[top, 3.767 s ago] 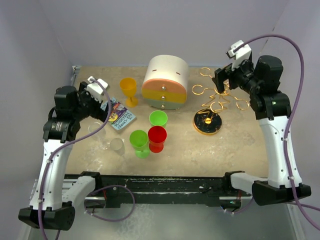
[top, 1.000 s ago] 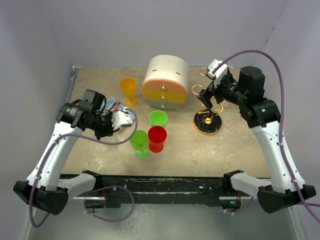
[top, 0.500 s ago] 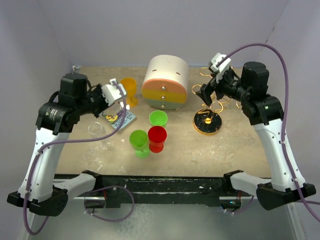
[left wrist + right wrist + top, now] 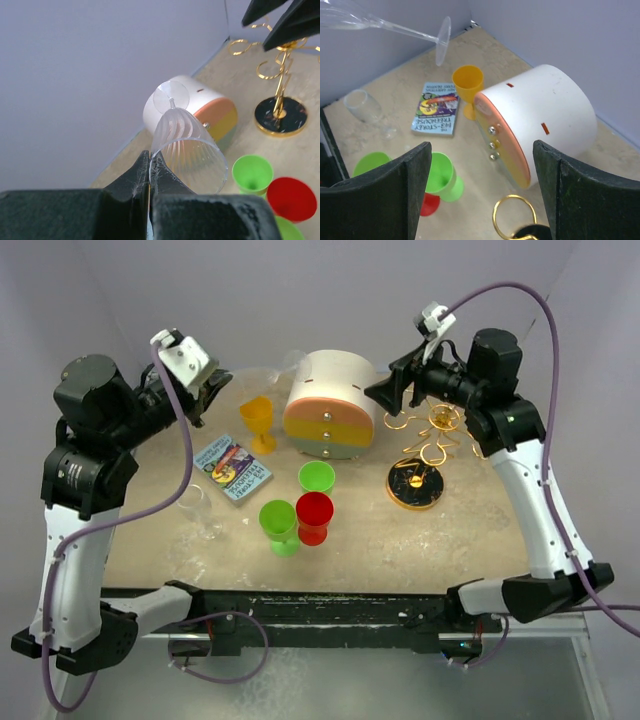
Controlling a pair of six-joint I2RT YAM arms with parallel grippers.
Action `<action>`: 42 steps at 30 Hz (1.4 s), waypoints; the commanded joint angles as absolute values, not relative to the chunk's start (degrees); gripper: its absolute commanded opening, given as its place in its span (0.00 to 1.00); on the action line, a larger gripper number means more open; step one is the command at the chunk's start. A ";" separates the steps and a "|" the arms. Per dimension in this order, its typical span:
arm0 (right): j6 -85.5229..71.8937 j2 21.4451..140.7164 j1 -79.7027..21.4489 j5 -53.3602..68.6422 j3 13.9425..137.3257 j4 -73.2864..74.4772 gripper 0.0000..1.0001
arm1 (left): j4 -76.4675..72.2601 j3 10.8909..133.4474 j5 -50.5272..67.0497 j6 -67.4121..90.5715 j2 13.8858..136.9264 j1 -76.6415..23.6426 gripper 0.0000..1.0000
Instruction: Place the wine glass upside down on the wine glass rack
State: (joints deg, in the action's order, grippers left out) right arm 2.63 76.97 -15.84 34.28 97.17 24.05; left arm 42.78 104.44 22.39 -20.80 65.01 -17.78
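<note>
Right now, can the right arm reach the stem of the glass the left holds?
Probably yes. The glass hangs in the air, clamped at its rim by the left gripper, stem pointing toward the open right gripper, with nothing between them.

Robot lab test cell, not a home: left arm (image 4: 85, 455) and right arm (image 4: 520, 450) bolted to a metal rail (image 4: 330, 605) at the table edge, purple cables (image 4: 560, 350) looping, plain lilac walls (image 4: 330, 290) boxing in a stone-look tabletop (image 4: 400, 540), staged props: plastic cups (image 4: 316, 476), book (image 4: 232, 468), drawer box (image 4: 332, 405), wine glass rack (image 4: 430, 445).
</note>
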 commanded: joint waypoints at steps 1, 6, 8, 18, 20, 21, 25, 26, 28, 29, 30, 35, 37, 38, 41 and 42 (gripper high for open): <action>-7.89 78.87 -18.06 36.93 98.61 14.62 0.82 | 35.20 106.42 27.75 -11.29 67.60 -18.07 0.00; -11.81 81.93 -20.28 36.59 97.50 11.56 0.82 | 33.40 105.53 29.40 -9.06 68.45 -18.11 0.00; -12.20 83.16 -21.93 36.59 97.87 11.43 0.81 | 32.72 104.75 30.39 -8.51 68.48 -18.01 0.00; -16.51 87.58 -24.17 35.36 97.90 6.50 0.64 | 31.62 102.27 32.18 -8.24 67.72 -17.91 0.00; -17.19 87.80 -24.17 36.62 97.91 5.74 0.55 | 31.47 101.91 32.49 -8.05 67.66 -17.81 0.00; -17.36 87.80 -24.17 36.99 97.87 5.53 0.49 | 31.40 101.85 32.59 -8.04 67.59 -17.76 0.00; -18.34 87.30 -24.15 37.31 96.90 4.76 0.28 | 31.41 101.32 32.67 -8.18 67.45 -17.83 0.00; -18.81 87.16 -24.17 37.25 96.60 4.61 0.23 | 31.39 101.19 32.88 -8.21 67.42 -17.77 0.00; -19.20 86.94 -24.15 36.79 96.23 4.32 0.17 | 31.29 100.97 33.14 -8.01 67.31 -17.82 0.00; -19.35 86.98 -24.17 36.75 96.24 4.39 0.15 | 31.29 100.90 33.26 -8.00 67.31 -17.78 0.00; -19.55 87.01 -24.17 36.67 96.20 4.47 0.13 | 31.29 100.90 33.30 -8.02 67.28 -17.77 0.00; -21.05 87.14 -24.17 36.75 95.80 4.13 0.01 | 31.19 100.48 33.63 -8.04 67.22 -17.81 0.00; -21.75 87.34 -24.17 37.56 95.95 4.17 0.00 | 31.17 100.03 34.14 -8.36 67.19 -17.80 0.00; -21.78 87.36 -24.17 38.27 95.95 4.00 0.00 | 31.08 99.76 34.52 -8.37 67.19 -17.81 0.00; -21.27 87.09 -24.09 37.79 96.02 4.26 0.00 | 30.35 98.87 35.71 -8.06 66.79 -17.59 0.05; -20.75 86.86 -24.08 37.59 96.06 4.36 0.00 | 30.22 98.74 35.92 -7.89 66.73 -17.48 0.13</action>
